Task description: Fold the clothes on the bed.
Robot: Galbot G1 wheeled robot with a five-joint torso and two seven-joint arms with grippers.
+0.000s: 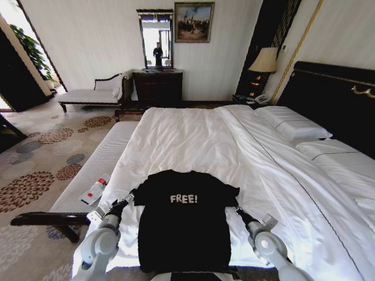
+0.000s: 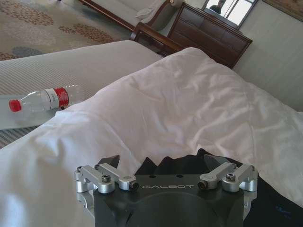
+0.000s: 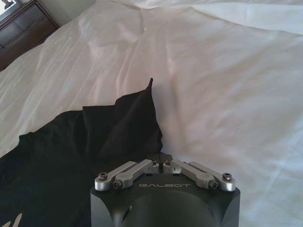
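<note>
A black short-sleeved T-shirt (image 1: pixel 183 225) lies flat, chest up, on the near end of the bed (image 1: pixel 193 140), its hem toward the near edge and its collar toward the far end. White "FREE!" lettering crosses its chest. Both sleeves are spread out to the sides. The bed has a rumpled white duvet, 2 white pillows and a dark headboard on the right.
</note>
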